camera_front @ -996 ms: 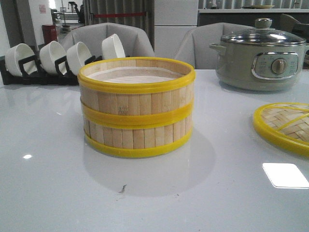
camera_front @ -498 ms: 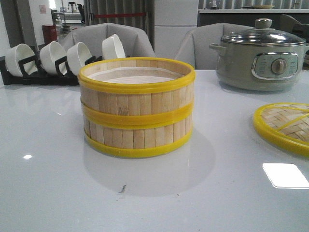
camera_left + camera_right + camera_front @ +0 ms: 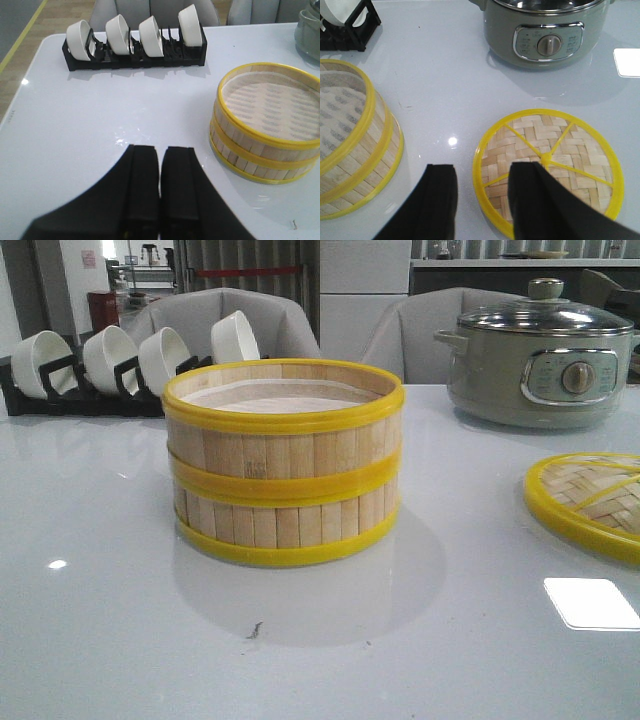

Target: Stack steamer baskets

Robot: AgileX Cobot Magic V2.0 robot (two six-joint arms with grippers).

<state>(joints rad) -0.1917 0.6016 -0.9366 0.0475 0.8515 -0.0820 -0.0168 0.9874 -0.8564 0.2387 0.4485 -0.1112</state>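
Steamer baskets stacked rim on rim at the table's centre, evidently seated squarely; left gripper closed and empty, right gripper spread above the lid.

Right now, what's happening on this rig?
Nothing is being handled. The two steamer baskets already sit stacked, one on the other, on the white table. The left gripper is shut and empty above the table beside them. The right gripper is open above the woven lid, which lies flat apart from the stack, near the grey pot.
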